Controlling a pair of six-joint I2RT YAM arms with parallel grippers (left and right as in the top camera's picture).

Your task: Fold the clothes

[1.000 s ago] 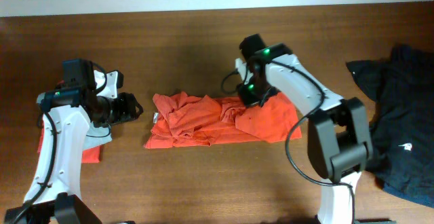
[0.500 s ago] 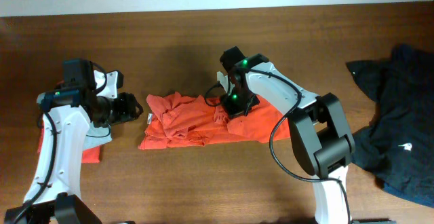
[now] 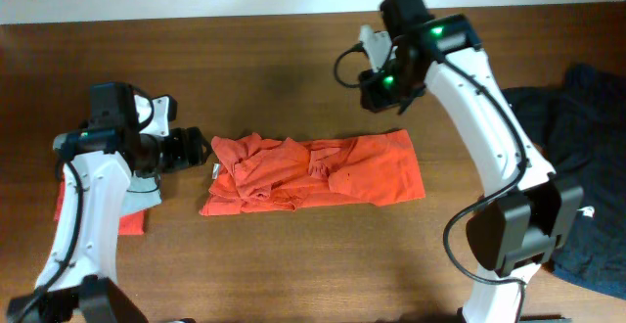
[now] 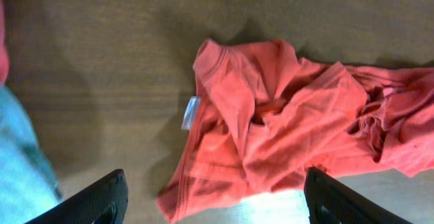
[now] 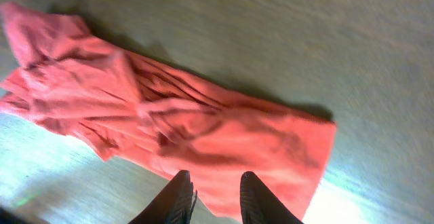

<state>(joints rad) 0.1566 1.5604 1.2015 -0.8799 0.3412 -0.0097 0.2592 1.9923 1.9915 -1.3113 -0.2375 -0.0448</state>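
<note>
Right claw (image 5: 214, 178) narrow, empty; red-orange T-shirt (image 3: 313, 171) below it. Left claw (image 4: 213, 176) wide, empty. Advise gripping the nearest hem and smoothing the bunching.

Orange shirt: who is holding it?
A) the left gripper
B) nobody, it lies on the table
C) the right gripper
B: the orange shirt lies crumpled on the table, with the left gripper and right gripper both open and clear of it.

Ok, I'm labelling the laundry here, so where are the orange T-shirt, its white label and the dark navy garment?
orange T-shirt (image 3: 381, 171), overhead view, its flat right half.
white label (image 4: 190, 112), left wrist view, the tag's middle.
dark navy garment (image 3: 592, 137), overhead view, its upper part.
</note>
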